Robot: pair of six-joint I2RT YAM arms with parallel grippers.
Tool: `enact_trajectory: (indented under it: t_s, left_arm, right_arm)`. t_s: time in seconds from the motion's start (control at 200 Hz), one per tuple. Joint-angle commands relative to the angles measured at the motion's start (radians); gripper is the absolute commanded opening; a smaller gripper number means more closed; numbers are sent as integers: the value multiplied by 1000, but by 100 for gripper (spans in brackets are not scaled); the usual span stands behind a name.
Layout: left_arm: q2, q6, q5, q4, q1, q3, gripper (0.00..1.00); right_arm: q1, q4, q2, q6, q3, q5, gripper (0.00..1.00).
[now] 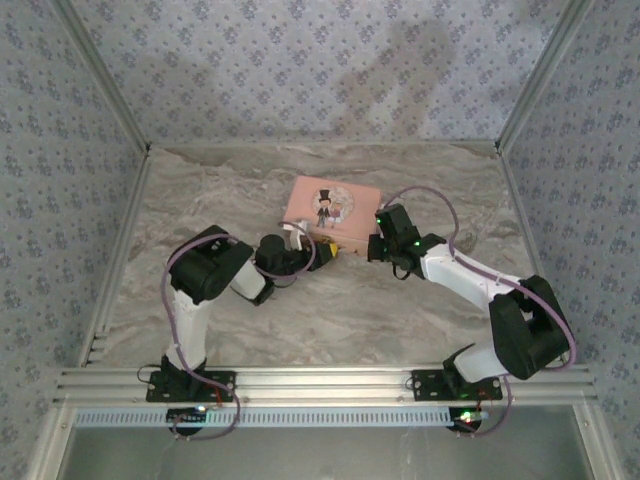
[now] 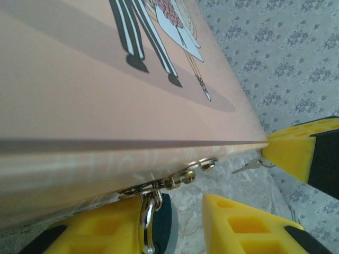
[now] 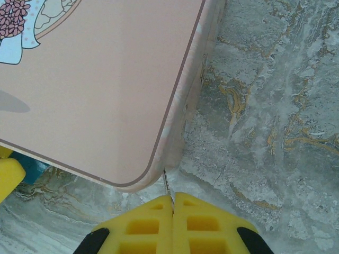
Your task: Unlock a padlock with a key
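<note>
The padlock (image 2: 168, 225), dark-bodied with a silvery shackle (image 2: 145, 217), hangs from the hasp (image 2: 175, 182) on the front of the pink tin (image 2: 106, 79). My left gripper (image 2: 175, 211) straddles it. One yellow finger (image 2: 90, 227) lies against the lock, and the other finger (image 2: 249, 227) stands off with marble showing between, so the jaws are open. My right gripper (image 3: 173, 198) is shut on the key (image 3: 167, 184). Its thin blade sticks out toward the tin's near corner (image 3: 153, 174). In the left wrist view the key (image 2: 248, 166) juts from the right gripper's fingers (image 2: 296, 151).
The pink tin (image 1: 333, 213) with a cartoon couple lies mid-table on marble-patterned top (image 1: 330, 310). Both grippers (image 1: 325, 253) (image 1: 375, 248) crowd its near edge. Patterned walls and aluminium rails (image 1: 320, 385) enclose the table.
</note>
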Motion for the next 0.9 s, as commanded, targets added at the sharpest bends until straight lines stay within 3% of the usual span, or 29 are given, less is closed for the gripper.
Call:
enact_trajectory:
  t_s: [0.0,0.14,0.3,0.41,0.894]
  left_arm:
    - [27,-33,28,-35,11,14,28]
    - [29,-37,34,-59,15,19,25]
    - [28,-47,30,-90,19,24,45]
    - [29,-50,21,-88,19,17,48]
    - [63,-80,54,-83,14,30,35]
  right_arm:
    - [1,7,-9,-8,-6,-8,0]
    - [2,8,-6,-8,-7,-8,0]
    - [1,10,-2,-10,-4,-16,0]
    - [6,16,-2,-6,-6,-20,0]
    - [6,19,9,-8,-1,-19,0]
